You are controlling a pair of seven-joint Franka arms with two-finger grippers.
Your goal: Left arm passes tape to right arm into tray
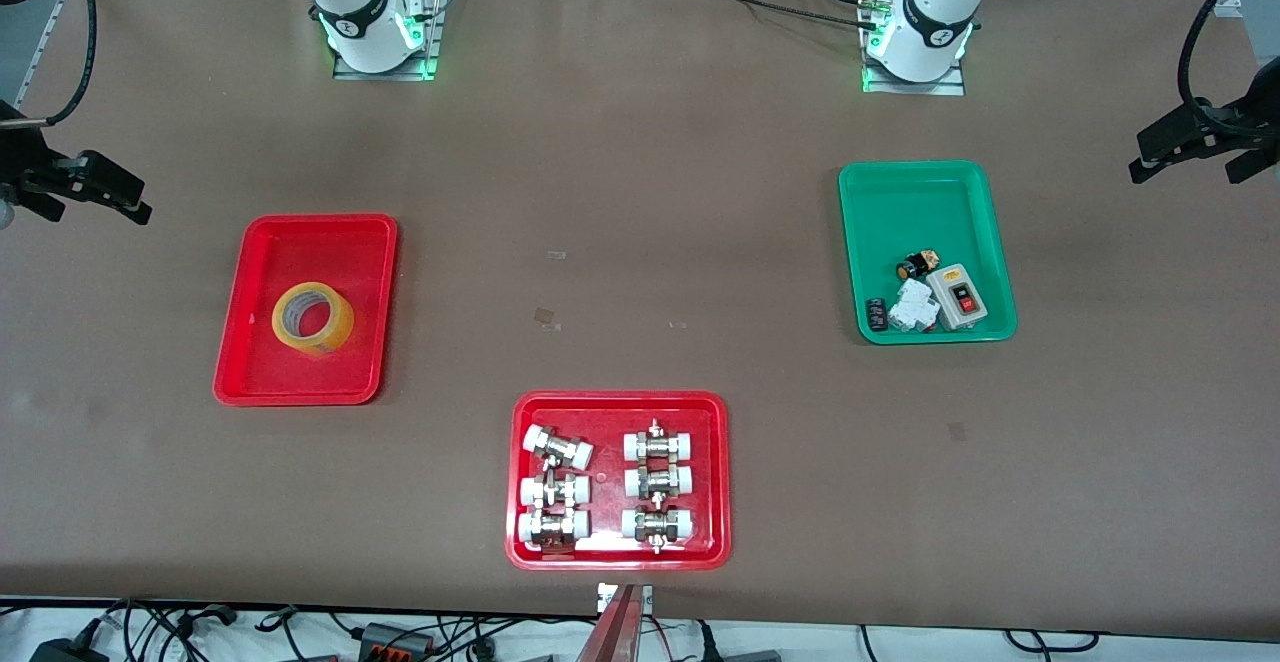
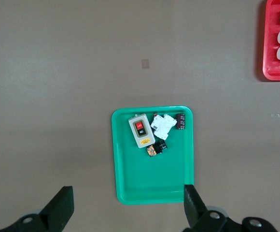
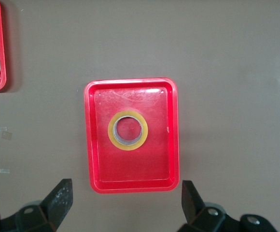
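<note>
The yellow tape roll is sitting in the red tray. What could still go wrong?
Not much, I think. The yellowish translucent roll of packing tape lies flat in the plain red plastic tray, so rolling out seems unlikely. The open right claw hangs above that tray; dropping straight down, it might bump the roll. The open left claw is over the green plastic tray of small electrical parts and might knock those.

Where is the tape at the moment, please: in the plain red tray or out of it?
In: the tape lies flat inside the tray.
</note>
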